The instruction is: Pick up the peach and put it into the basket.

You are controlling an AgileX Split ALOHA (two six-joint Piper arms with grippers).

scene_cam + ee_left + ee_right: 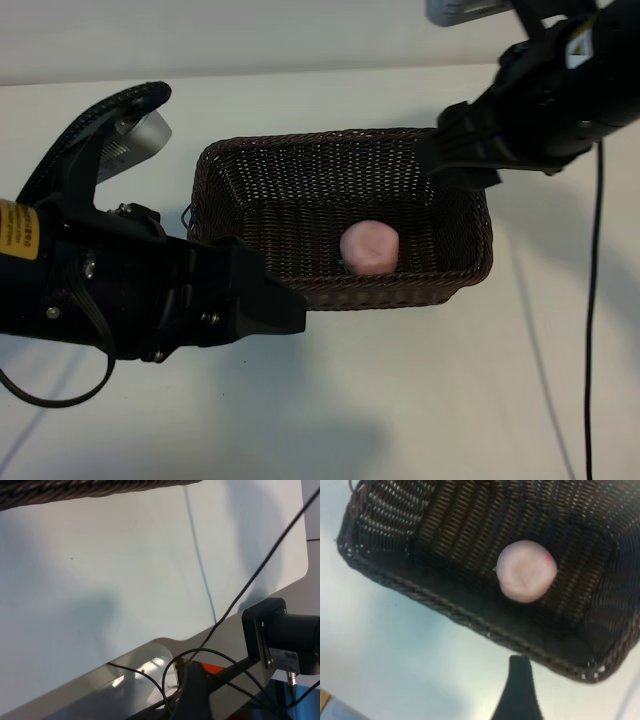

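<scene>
Right gripper (pixel 455 160) is hovering above the far right corner of the basket (pixel 455 280), carrying nothing; its jaws are standing apart as far as the exterior view lets one judge, though only one dark fingertip (pixel 519 690) is showing in its own wrist camera, so the exact spread is not readable there. Peach (pixel 369 247) is lying on the basket floor, close to the near wall and right of the basket's centre; no finger is touching it. From the right gripper, the peach is lying below and toward the near wall; the fruit is round, so no long axis is governing any approach. Left gripper (pixel 275 305) is sitting beside the basket's near left corner, outside the rim, holding nothing; its jaw state cannot be read from the frames, so an open stance is only presumed. Right arm is the nearer to the peach. Judgement: the placing step is looking complete; the remaining move is only a clear withdrawal away from the basket rim.
</scene>
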